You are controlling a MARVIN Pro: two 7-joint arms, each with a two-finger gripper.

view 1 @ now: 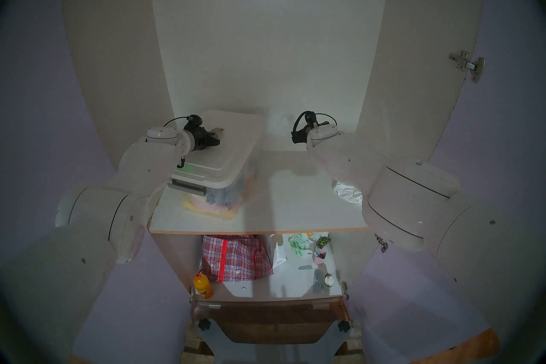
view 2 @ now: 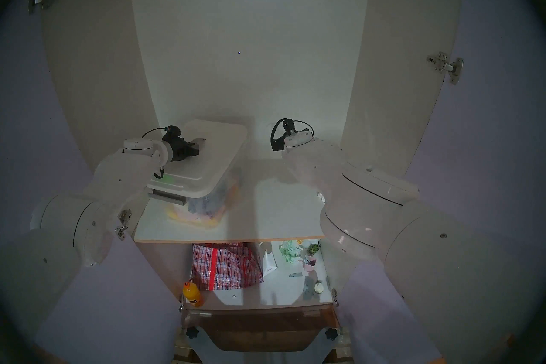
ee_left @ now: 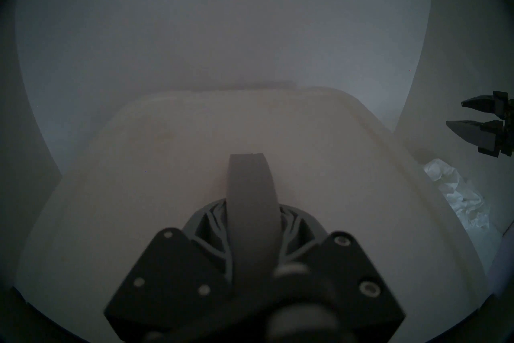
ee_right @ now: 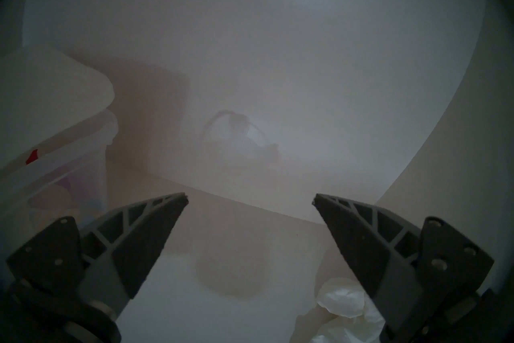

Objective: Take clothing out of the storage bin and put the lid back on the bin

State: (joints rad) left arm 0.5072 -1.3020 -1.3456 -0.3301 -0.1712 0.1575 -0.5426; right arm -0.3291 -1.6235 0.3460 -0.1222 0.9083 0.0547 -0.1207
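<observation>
Left wrist view puts my left gripper (ee_left: 251, 245) right at the bottom of the frame, its jaws drawn in narrow around the grey arched handle (ee_left: 251, 195) — I read that as a firm clasp on it. The handle stands up between the fingers (ee_left: 211, 225), and beyond their tips the flat white lid (ee_left: 167, 167) spreads out towards the cupboard's back wall. From the head camera I see the lid lying on top of the storage bin (view 1: 236, 186), a see-through box on the upper shelf (view 1: 280, 206), with its grey bar latch (view 1: 186, 187) on the short side nearest me. Whether the lid is seated all round, I cannot tell.

Off to the right of those fingers, past the lid's edge, the clothing (ee_left: 459, 195) lies crumpled on the shelf — outside the bin, well apart from it.

My right gripper (ee_right: 250, 197) has its fingers (ee_right: 139, 239) spread wide with nothing between them. The white garment sits just beneath and behind the right-hand finger, at the frame's bottom edge, while the bin's corner rises to the left of the left-hand one. Ahead of both tips there is only bare shelf and the back wall.

On the lower shelf I see a red-and-blue checked bag (view 1: 236, 257) and an orange bottle (view 1: 203, 285).
</observation>
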